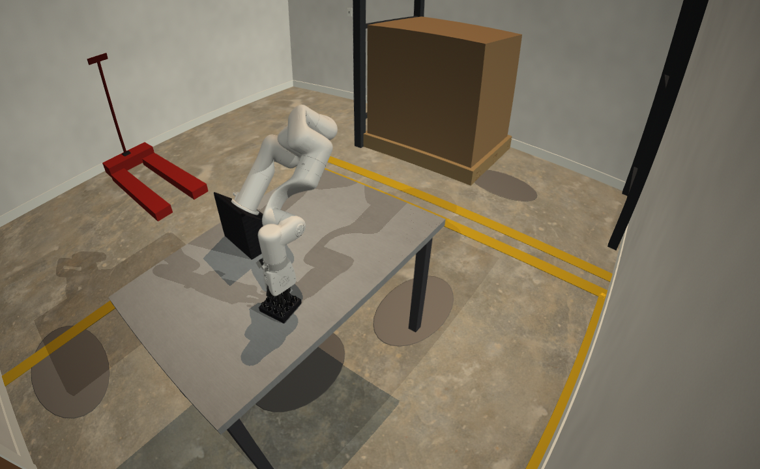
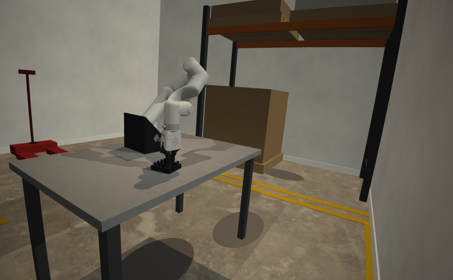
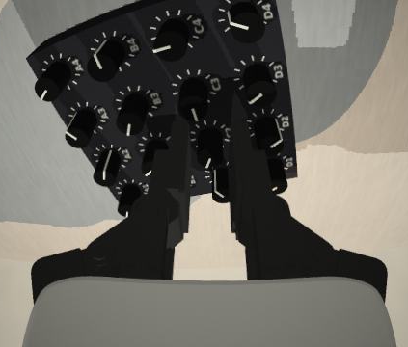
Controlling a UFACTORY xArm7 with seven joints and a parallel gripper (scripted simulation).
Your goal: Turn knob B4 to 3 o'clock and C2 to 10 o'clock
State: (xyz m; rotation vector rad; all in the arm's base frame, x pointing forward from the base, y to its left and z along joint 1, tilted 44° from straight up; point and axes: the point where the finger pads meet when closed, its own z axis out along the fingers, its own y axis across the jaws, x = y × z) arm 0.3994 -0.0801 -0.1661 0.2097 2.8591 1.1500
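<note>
On the black knob box (image 1: 283, 318) (image 2: 165, 170) (image 3: 157, 74) we can read, in the wrist view, the white names A4 (image 3: 76, 65), B4 (image 3: 135, 45), C4 (image 3: 199, 26) and D4 (image 3: 267, 12), then A3 (image 3: 103, 114), B3 (image 3: 156, 98), C3 (image 3: 216, 84) and D3 (image 3: 278, 71), and also A2 (image 3: 126, 154), D2 (image 3: 285, 120) and D1 (image 3: 289, 161), each printed beside its own knob and turned roughly sideways to us. Of the partly covered name beside the C2 knob (image 3: 209, 145) we make out only the C, and the prints by the A1 knob (image 3: 129, 199) and at the box's near edge are too blurred to read. The mark on the arm's white end housing (image 1: 282, 279) (image 2: 171, 140) is too small for us to make out.
</note>
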